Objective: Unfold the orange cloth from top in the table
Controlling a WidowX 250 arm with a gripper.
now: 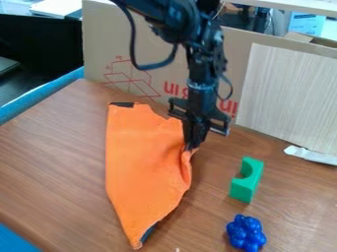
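"And the hand (191,143)?"
"Hangs nearly upright, pointing down, closed on a bunched edge of the orange cloth (143,162)."
"And the cloth?"
"Lies on the worktop (52,157), near the green block (244,188); tapers toward the camera, long axis far to near."

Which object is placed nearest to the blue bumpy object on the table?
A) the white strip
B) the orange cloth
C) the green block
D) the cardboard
C: the green block stands just behind the blue bumpy object, with only a small gap of table between them.
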